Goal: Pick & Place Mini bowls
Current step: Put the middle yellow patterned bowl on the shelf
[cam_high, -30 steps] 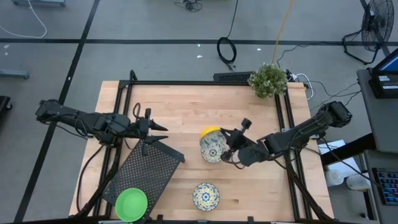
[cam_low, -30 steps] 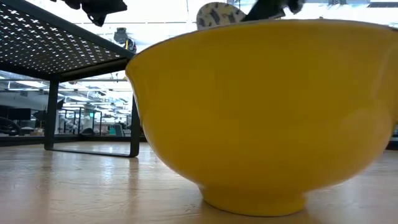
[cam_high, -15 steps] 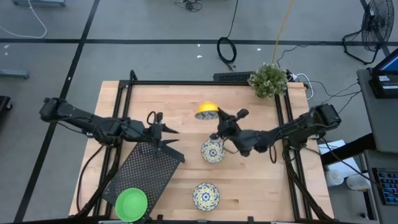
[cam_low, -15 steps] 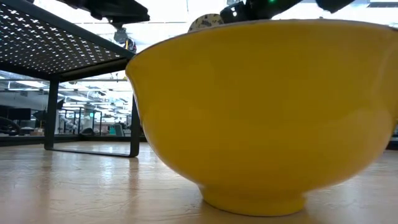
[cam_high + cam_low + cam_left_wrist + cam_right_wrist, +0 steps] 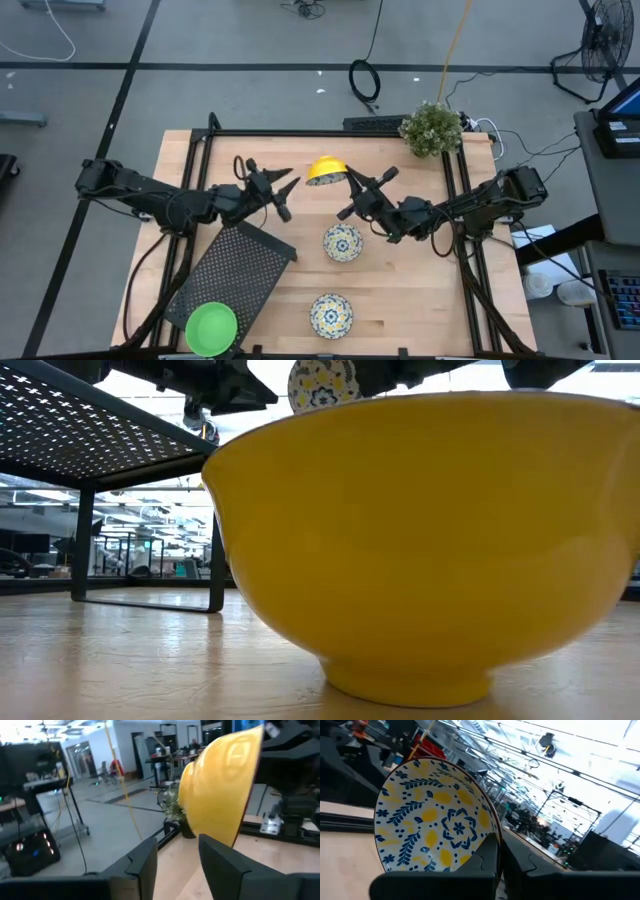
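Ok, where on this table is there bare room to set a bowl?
Free: wood between the front floral bowl and the right rail; far-left corner. Crowded: centre, left gripper and right gripper by the yellow bowl.

A bowl (image 5: pixel 328 171) is held above the desk's (image 5: pixel 300 160) back centre, between both end effectors. Two more bowls (image 5: pixel 342 242) lie nearer the front, right of the mesh tray (image 5: pixel 232 275).

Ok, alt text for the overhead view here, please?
Over a wooden table, the right hand holds a tilted bowl, yellow side up, near the far edge, while the open left hand points toward it. Two floral bowls sit on the table; a green bowl lies at a black mesh tray's corner.
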Motion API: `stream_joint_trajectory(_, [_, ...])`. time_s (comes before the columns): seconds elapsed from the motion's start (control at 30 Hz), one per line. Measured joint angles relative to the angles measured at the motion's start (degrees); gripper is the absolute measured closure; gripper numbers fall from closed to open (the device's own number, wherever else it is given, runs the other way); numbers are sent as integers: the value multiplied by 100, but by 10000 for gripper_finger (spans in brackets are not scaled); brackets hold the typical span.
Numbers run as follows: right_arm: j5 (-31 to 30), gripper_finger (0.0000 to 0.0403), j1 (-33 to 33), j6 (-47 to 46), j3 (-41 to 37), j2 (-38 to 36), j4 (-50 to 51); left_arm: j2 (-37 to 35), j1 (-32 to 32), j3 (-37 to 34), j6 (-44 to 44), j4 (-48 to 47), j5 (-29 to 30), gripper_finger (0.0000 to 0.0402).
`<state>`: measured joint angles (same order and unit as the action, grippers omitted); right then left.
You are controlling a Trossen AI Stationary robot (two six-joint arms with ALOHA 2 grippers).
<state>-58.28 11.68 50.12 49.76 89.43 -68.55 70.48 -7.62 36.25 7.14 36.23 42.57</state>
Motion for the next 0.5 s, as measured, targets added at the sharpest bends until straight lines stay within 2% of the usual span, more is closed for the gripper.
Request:
stream_joint_trajectory(0.17, [-2, 403, -7, 320, 0, 0, -195, 97, 85, 0, -435, -1, -170, 201])
stream_joint_trajectory(0.3, [5, 403, -22, 378, 2, 0, -165, 226, 78, 0, -424, 65, -628, 164])
stream_joint_trajectory(0.5, [8, 403, -37, 332, 2, 0, -160, 548, 96, 2, -38, 970, -702, 148])
